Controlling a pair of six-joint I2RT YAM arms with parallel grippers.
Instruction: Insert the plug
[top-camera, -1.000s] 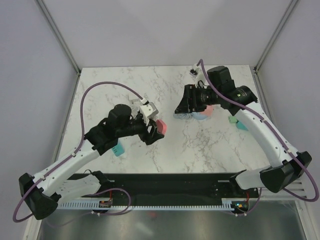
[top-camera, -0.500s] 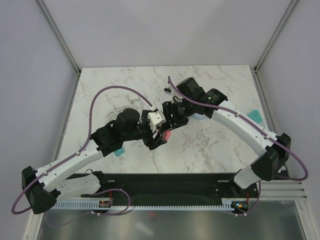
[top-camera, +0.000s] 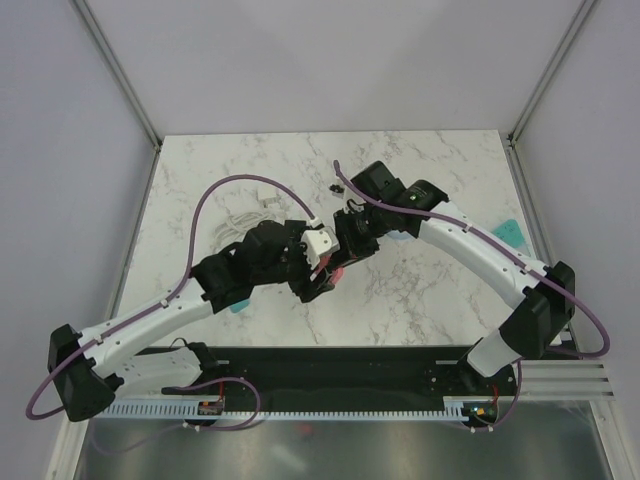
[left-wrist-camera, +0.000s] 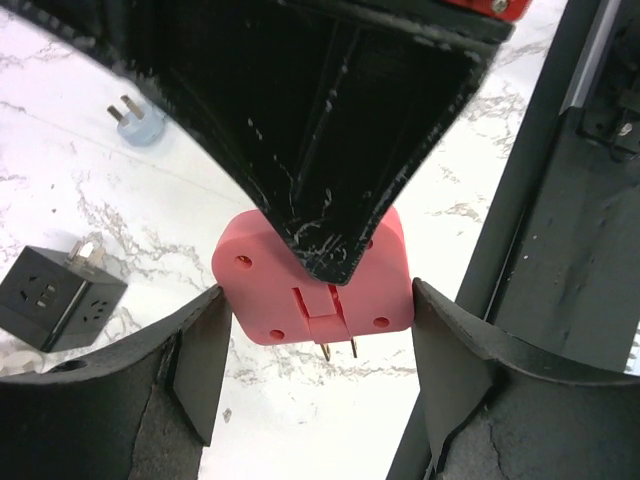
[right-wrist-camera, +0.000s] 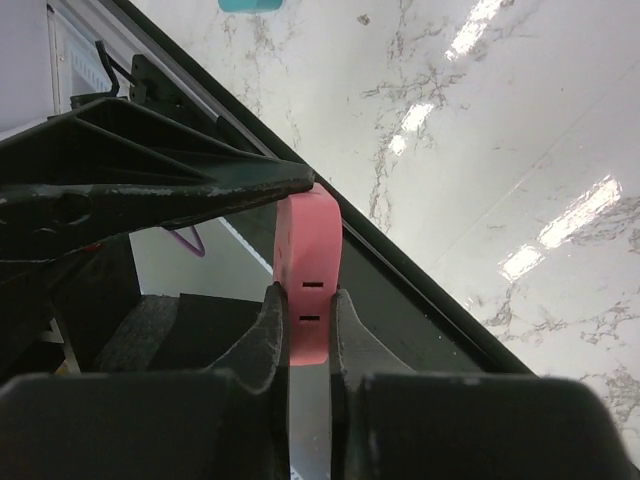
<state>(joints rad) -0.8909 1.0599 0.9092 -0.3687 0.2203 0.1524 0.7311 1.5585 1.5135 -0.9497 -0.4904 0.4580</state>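
Both pairs of jaws are pinched on the pink plug, so the left gripper should be released squarely, leaving the right gripper hold untwisted.

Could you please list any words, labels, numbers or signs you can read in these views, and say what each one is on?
No text can be read in any view.
Pink plug: plain faces, no marking in either wrist view.
Black socket cube: only socket holes, no print.
Small circuit board at the bottom of the top view: anything printed there is too small to read.
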